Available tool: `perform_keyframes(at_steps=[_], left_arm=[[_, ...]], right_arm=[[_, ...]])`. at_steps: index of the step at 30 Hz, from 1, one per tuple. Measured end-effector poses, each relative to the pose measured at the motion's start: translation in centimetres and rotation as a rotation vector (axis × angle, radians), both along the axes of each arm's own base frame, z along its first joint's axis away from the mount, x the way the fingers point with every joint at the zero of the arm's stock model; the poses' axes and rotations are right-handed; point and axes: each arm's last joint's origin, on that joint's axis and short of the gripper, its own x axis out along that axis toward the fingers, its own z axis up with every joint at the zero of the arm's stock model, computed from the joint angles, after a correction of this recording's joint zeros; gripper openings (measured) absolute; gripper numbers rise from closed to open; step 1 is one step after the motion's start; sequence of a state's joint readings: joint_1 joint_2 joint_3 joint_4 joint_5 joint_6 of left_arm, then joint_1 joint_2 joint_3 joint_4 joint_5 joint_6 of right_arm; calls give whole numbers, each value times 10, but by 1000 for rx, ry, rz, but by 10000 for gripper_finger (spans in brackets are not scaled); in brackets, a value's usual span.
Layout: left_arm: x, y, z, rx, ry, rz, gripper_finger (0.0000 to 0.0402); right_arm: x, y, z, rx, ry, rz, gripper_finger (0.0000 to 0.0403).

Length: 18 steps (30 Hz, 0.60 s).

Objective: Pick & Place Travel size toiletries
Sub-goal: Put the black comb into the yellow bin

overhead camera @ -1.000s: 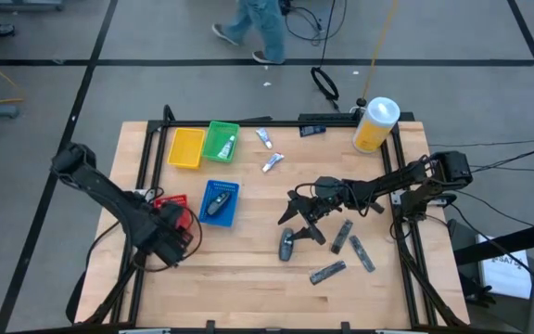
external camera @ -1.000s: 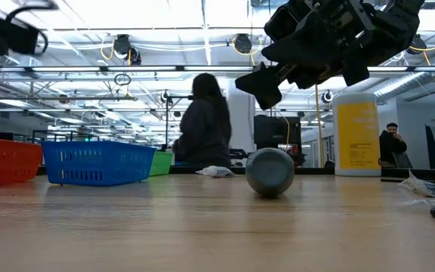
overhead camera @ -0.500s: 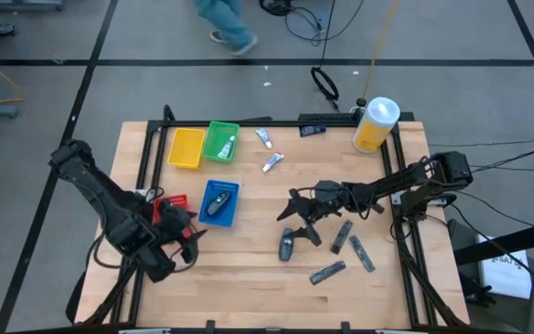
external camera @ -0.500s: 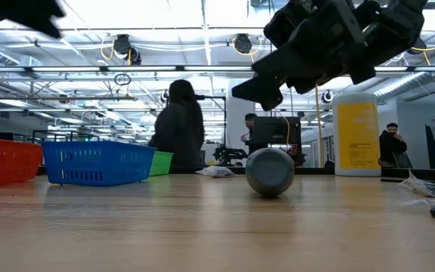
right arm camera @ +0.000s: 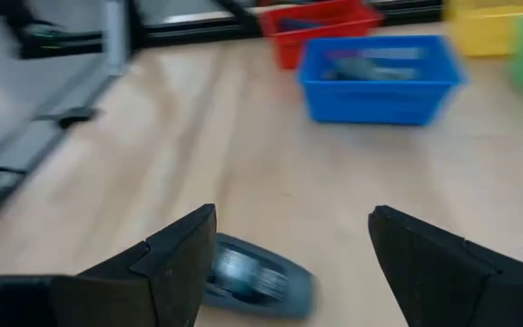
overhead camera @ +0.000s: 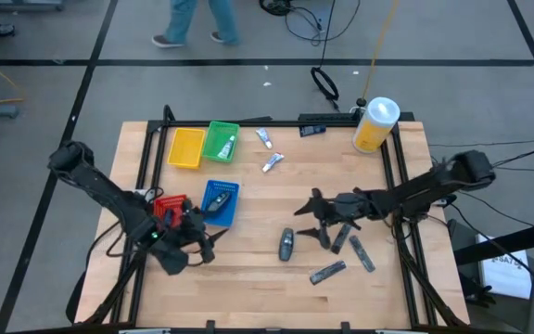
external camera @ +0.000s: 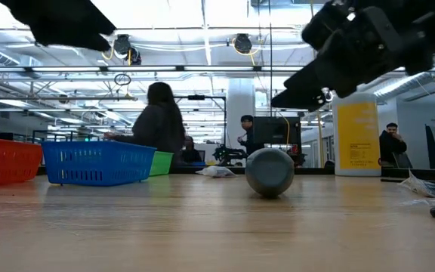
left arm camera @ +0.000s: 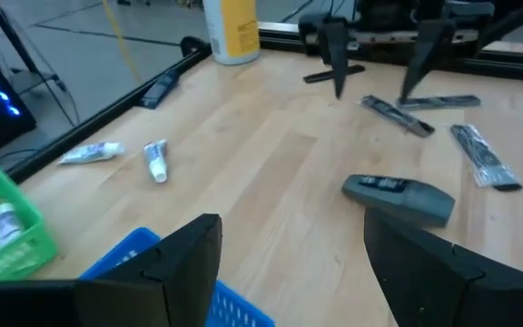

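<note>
While both grippers stand open and empty, the right gripper (overhead camera: 311, 215) is nearer the rounded grey piece (overhead camera: 286, 244) — just beside it. Its long axis runs toward the table's front edge; the left gripper (overhead camera: 209, 243) is farther.

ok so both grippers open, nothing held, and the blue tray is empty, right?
Not quite: the blue tray is not empty. The high view shows a dark oblong item lying in it. The rest holds: the left gripper and the right gripper both have open fingers and hold nothing.
</note>
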State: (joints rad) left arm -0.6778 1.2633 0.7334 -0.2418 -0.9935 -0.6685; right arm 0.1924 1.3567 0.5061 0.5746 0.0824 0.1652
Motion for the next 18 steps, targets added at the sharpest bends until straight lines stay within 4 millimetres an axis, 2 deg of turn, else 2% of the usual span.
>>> perform_keyframes(at_steps=[4, 8, 18], left_arm=[[15, 16, -11, -42, -48, -51, 266], [29, 35, -12, -62, -123, -148, 267], [51, 97, -10, -83, -173, -168, 266]], right_arm=[[-21, 2, 6, -35, 25, -124, 279], [-38, 3, 2, -28, 31, -188, 279], [-64, -1, -32, 92, 19, -271, 279]])
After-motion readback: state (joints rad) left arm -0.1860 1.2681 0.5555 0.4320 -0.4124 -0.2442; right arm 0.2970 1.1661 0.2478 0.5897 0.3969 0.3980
